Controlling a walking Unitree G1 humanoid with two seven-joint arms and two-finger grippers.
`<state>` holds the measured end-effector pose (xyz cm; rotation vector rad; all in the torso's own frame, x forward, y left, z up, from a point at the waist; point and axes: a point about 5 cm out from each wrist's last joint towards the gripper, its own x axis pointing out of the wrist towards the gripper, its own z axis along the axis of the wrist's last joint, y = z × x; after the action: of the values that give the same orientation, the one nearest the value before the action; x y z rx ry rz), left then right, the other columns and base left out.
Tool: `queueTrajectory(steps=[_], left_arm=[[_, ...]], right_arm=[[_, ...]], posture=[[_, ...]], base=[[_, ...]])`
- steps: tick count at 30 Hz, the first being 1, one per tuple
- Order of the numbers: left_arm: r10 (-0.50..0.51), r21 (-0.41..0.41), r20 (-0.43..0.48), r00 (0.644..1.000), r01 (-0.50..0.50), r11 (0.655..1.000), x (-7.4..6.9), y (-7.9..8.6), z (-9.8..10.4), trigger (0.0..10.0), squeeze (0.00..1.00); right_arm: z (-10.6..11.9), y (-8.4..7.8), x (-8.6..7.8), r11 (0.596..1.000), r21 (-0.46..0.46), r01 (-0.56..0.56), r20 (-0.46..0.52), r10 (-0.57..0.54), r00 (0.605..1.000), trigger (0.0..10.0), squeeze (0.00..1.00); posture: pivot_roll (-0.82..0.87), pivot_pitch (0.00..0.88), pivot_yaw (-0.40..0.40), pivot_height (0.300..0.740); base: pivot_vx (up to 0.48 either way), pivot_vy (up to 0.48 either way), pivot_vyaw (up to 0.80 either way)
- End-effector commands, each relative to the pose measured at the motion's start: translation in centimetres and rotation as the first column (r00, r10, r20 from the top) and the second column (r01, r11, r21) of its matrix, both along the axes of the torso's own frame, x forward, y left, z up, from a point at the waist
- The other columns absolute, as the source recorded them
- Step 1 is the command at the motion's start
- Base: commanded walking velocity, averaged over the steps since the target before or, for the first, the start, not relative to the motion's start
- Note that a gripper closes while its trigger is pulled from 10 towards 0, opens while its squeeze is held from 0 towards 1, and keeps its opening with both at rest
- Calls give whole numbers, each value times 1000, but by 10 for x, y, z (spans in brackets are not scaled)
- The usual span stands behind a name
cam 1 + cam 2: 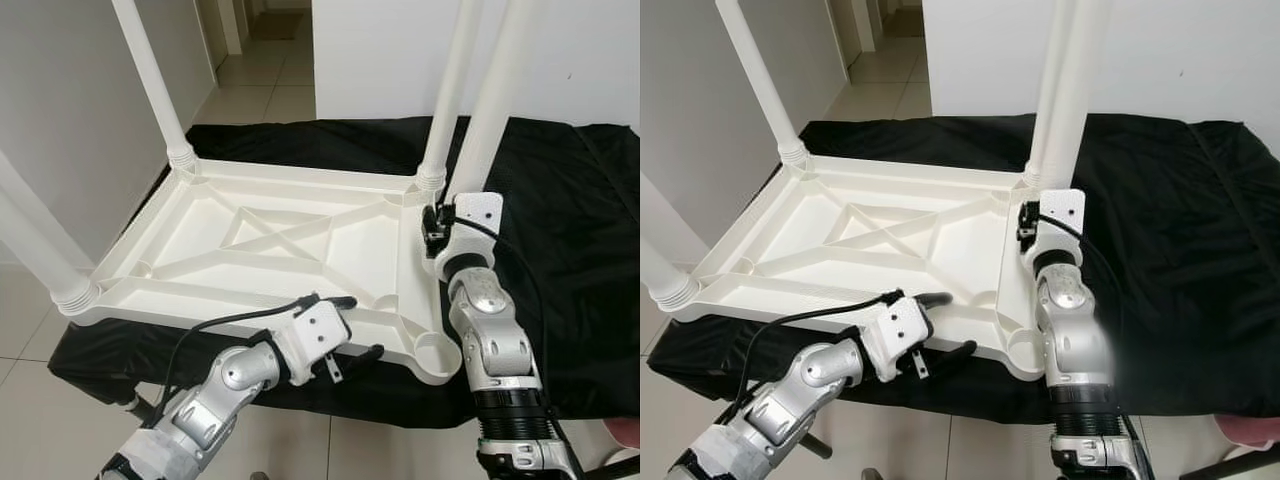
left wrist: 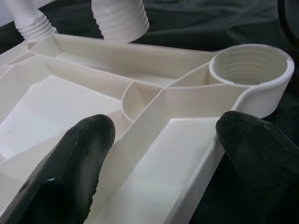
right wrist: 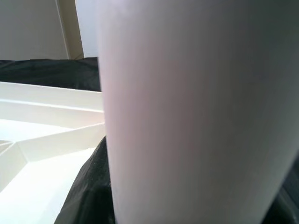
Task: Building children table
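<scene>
Your white tabletop (image 1: 250, 240) lies upside down on the black cloth (image 1: 570, 200), three legs already screwed in and the near right socket (image 2: 250, 65) empty. The right gripper (image 1: 437, 232) grips the fourth leg (image 1: 495, 110) upright, just above and behind that socket. The left gripper (image 1: 345, 325) straddles the near rim, fingers apart. Clamp the rim first, then bring the leg's thread square over the socket before twisting, or it may cross-thread.

Open tool (image 2: 159, 154) fingers straddle tabletop rim (image 2: 196, 186).
</scene>
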<state>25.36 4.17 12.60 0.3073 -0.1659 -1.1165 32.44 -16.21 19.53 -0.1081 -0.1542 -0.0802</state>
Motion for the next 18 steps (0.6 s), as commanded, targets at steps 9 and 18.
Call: queueTrajectory(steps=[9,18], left_arm=[[-195,-84,-75,978,189,978,-19,0,8,10000,0],[-229,40,-75,971,232,972,-27,-1,-9,10000,0]], right_arm=[[3,5,3,1000,-5,-24,0,24,1000,10000,0],[3,6,4,999,-14,-33,-5,33,999,10000,0]], posture=[[-67,85,52,740],[-67,79,47,740]], base=[[0,0,0],[0,0,0]])
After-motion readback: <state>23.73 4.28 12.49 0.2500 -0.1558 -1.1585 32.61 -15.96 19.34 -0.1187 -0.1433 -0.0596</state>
